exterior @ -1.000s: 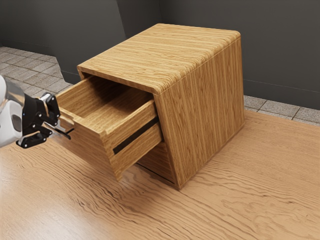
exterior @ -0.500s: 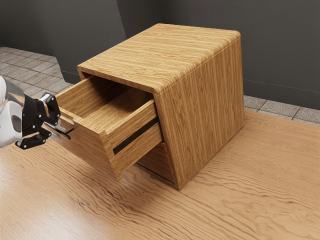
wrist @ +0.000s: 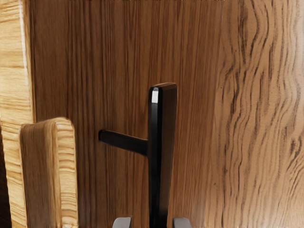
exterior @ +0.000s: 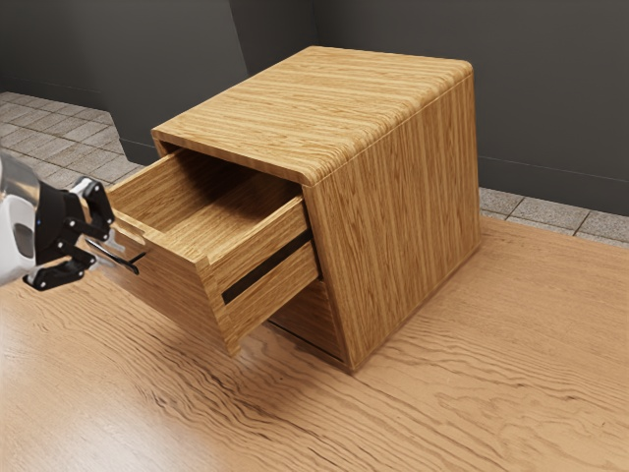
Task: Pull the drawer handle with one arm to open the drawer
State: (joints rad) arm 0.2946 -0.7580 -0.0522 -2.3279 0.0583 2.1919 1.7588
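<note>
In the exterior view, a wooden cabinet [exterior: 393, 197] stands toward the far edge of a wood-grained desk [exterior: 442, 393], set at an angle. Past the desk's far edge lies a grey tiled floor [exterior: 59, 133], and a dark wall [exterior: 550, 88] closes the room behind it. The drawer [exterior: 211, 231] stands pulled well out of the cabinet toward the exterior view's left, its inside bare and a black slide slot [exterior: 265, 267] showing along its side. The black handle [exterior: 116, 257] juts from the drawer's front. The gripper [exterior: 95, 241] is at the handle's outer end, near the desk's left edge, with one finger above the bar and one below.

In the wrist view, the handle [wrist: 161, 156] is a black bar on a short black stem, standing off the brown drawer front [wrist: 95, 71]. Two grey pads [wrist: 122, 222] flank the bar's near end. A strip of wood shows between this pad and the bar, so the pincer is spread around the handle, not pinching it. The desk's wavy grain runs beyond the drawer front on one side. On the other side is a pale, rounded wooden edge [wrist: 47, 171]; which part it belongs to I cannot tell.
</note>
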